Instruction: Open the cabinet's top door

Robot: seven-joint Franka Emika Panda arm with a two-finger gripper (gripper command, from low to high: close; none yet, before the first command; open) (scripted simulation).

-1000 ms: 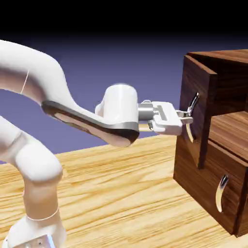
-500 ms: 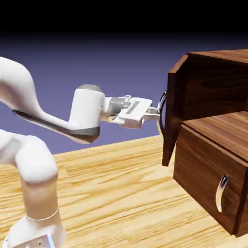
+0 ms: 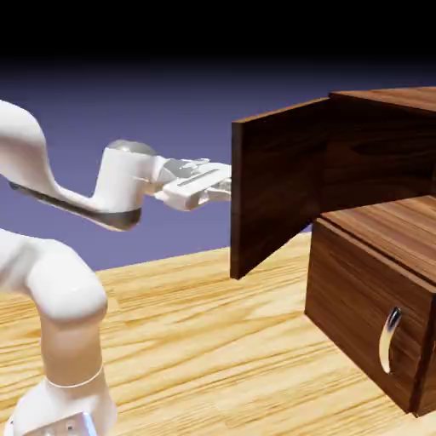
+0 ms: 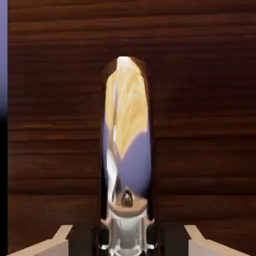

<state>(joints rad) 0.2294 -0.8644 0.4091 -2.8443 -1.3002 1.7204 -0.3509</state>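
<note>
The top door [image 3: 277,192] stands swung wide, blocking the claw [image 3: 223,183] from the cabinet [image 3: 383,170]; open room lies above the tabletop [image 3: 213,341] below it.

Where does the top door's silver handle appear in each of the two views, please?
Exterior view: not visible; the top door has swung wide and shows its inner face, the gripper reaching behind its free edge.
Hand view: the handle fills the centre, a tall mirror-like strip between the finger tips.
Shared landmark: the door's dark wood grain.
</note>
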